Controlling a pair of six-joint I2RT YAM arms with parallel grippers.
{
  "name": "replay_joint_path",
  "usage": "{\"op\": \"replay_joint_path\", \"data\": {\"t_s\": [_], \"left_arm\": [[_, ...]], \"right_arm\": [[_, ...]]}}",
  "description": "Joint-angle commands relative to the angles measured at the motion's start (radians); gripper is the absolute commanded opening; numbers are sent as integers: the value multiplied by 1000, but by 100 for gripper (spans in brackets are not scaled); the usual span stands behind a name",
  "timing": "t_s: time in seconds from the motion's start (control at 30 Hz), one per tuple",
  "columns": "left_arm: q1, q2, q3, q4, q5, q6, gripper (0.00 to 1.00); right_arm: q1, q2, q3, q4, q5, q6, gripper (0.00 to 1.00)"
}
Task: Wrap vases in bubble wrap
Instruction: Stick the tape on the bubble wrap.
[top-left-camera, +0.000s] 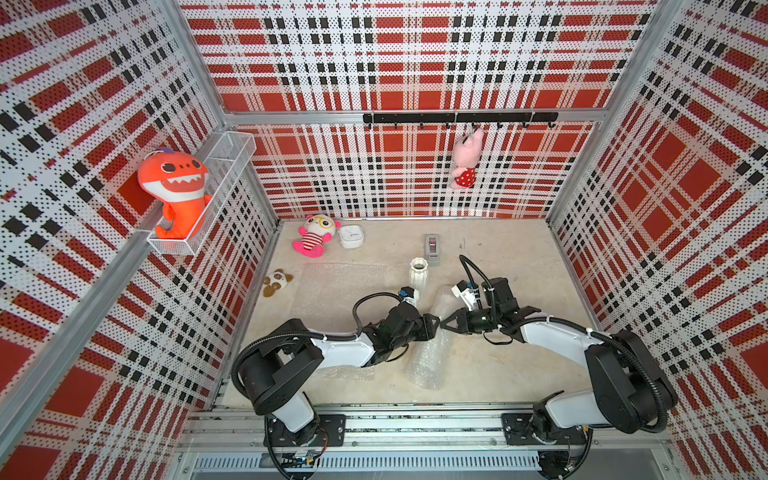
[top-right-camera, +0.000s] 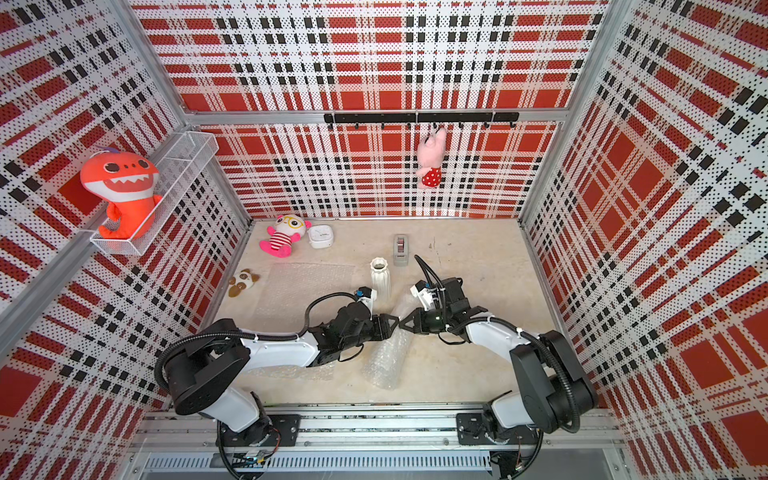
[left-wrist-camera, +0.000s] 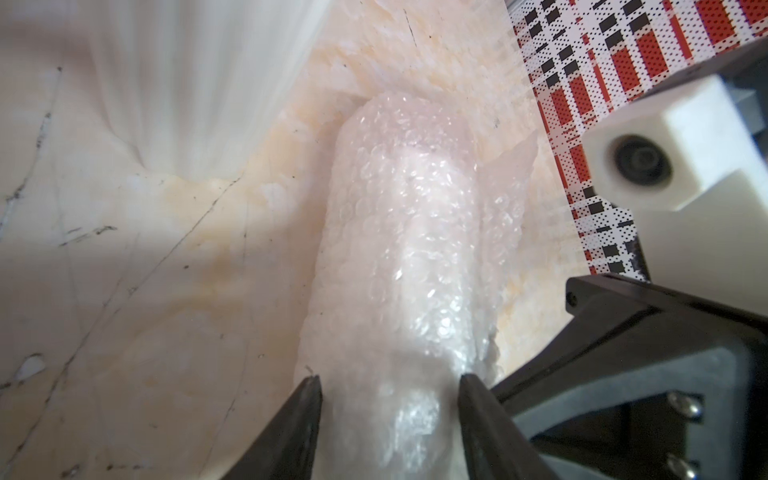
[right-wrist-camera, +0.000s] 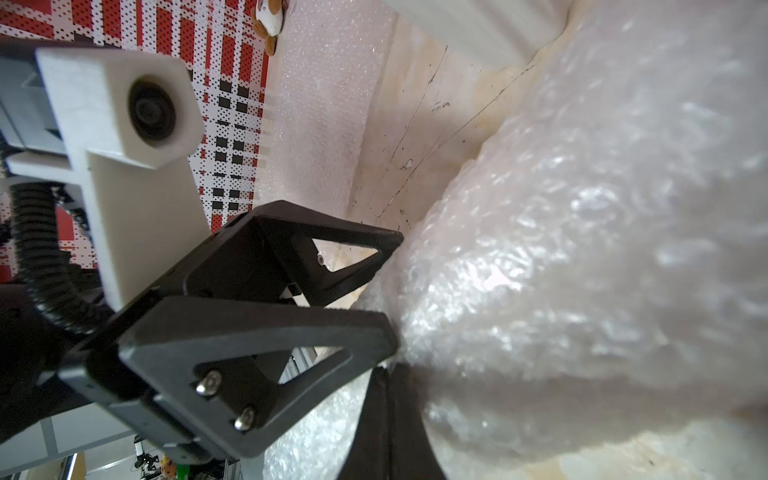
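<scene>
My left gripper points in from 9 o'clock and stands abt half wide, clasping the wrapped vase w/ one tip on each side of the roll. My right gripper faces it from 3 o'clock, jaws pressed together, tip against the bubble wrap. Can't tell if a fold is pinched in there.

The wrapped vase lies on its side near the middle of the surface, a bit toward 6 o'clock, long axis approx 12-to-6. The bare vase stands upright just beside my left arm, on its 12 o'clock side. The spare sheet lies flat toward 10 o'clock, and the tape dispenser sits beyond the bare vase at 12.

Risks, imo:
- **Unwrapping:** I see no tape on the roll, and a loose flap sticks out. If either gripper lets go, the wrap prob springs open.
- **Rolling or slipping:** The roll is round and slick. An off-centre squeeze could send it rolling, or let the vase slide out an open end.
- **Squeezing too hard:** That pops bubbles.
- **Knocking the bare vase:** My left arm is v. close to it, so a swing toward 12 o'clock tips it over, and ceramic won't forgive that.
</scene>
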Motion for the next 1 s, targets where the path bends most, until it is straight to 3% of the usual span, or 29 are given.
{"op": "replay_joint_path", "data": {"t_s": [0.0, 0.23, 0.37, 0.5, 0.97], "left_arm": [[4, -9, -25, 2, 14, 15, 51], [20, -48, -19, -2, 31, 9, 46], [16, -75, 2, -7, 27, -8, 65], [17, -49, 16, -40, 8, -25, 75], [-7, 49, 25, -146, -32, -12, 72]], "right_arm": [[12, 33, -23, -42, 45, -22, 0], [13, 36, -22, -45, 46, -22, 0], [13, 31, -25, -46, 49, -21, 0], [12, 31, -22, -42, 47, -19, 0], [12, 17, -19, -48, 46, -22, 0]]}}
